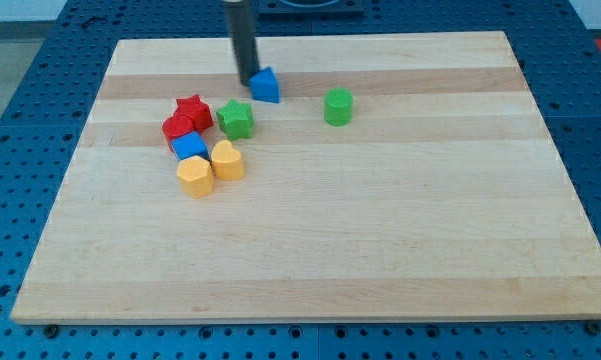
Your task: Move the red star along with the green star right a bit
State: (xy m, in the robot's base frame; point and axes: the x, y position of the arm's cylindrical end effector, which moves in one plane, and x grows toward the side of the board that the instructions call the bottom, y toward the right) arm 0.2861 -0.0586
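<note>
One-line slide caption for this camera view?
My tip beside the blue block, above the red star and green star.

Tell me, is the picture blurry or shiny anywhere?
Camera view: light is soft and even, so the blocks cast only faint shadows on the wooden board; no strong glare. The red star and green star look slightly soft-edged; my tip is blurred.

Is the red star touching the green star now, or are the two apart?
Apart, narrowly: a thin strip of board shows between the red star and the green star. My tip is above them, beside the blue block.
</note>
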